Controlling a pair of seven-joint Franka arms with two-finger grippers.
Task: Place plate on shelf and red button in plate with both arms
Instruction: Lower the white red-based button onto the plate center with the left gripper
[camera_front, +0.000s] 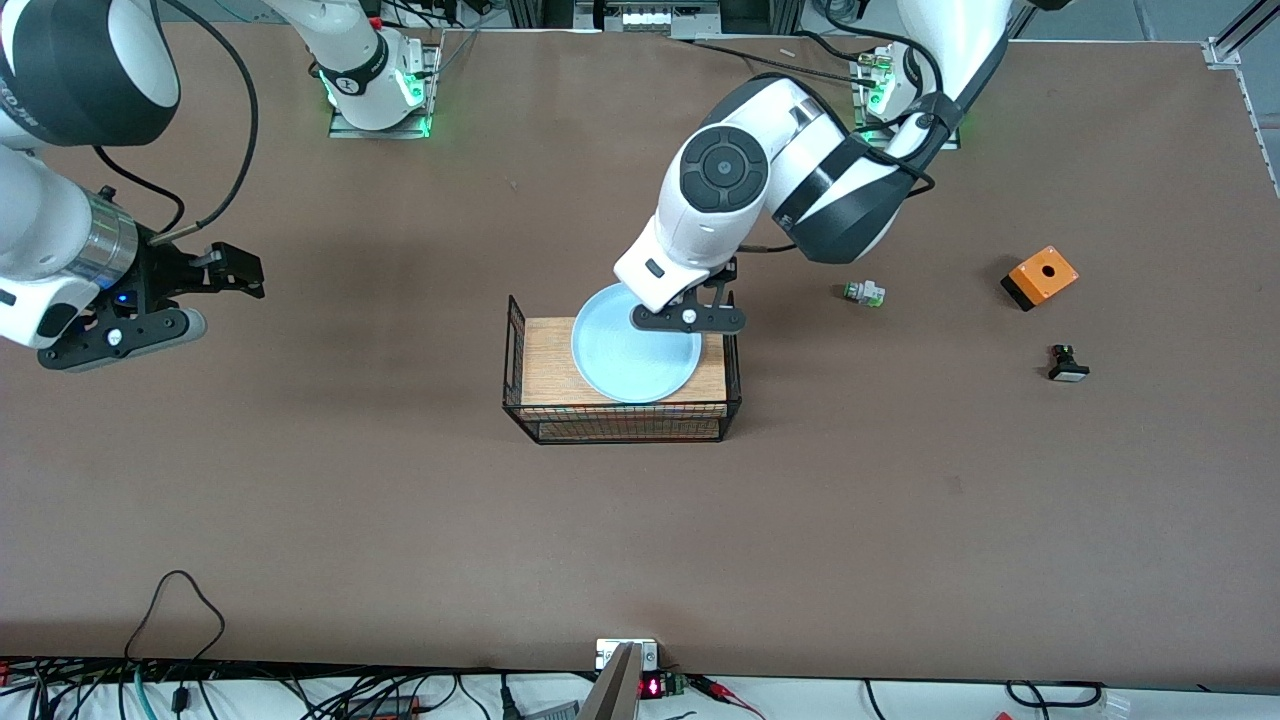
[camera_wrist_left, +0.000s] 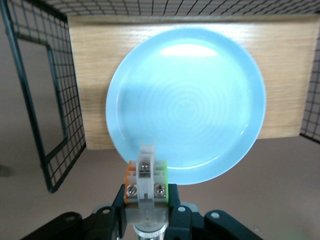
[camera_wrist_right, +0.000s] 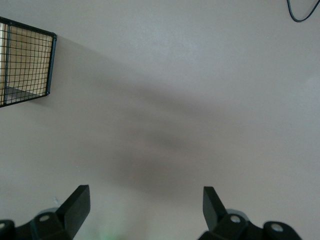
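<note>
The pale blue plate (camera_front: 630, 350) lies flat on the wooden top of the wire rack (camera_front: 548, 362) at the table's middle. In the left wrist view the plate (camera_wrist_left: 186, 107) overhangs the wood's edge a little. My left gripper (camera_front: 690, 318) hovers over the plate's rim toward the left arm's end. It is shut on the red button (camera_wrist_left: 146, 175), a small white-bodied part with orange and green sides and two screws; its cap is hidden between the fingers. My right gripper (camera_front: 130, 335) is open and empty over bare table at the right arm's end, and the arm is moving slowly there.
Toward the left arm's end lie a white piece with a green and silver tip (camera_front: 863, 293), an orange box (camera_front: 1040, 277) and a small black-and-white piece (camera_front: 1067, 365). The rack's wire end (camera_wrist_right: 25, 62) shows in the right wrist view. Cables run along the table's near edge.
</note>
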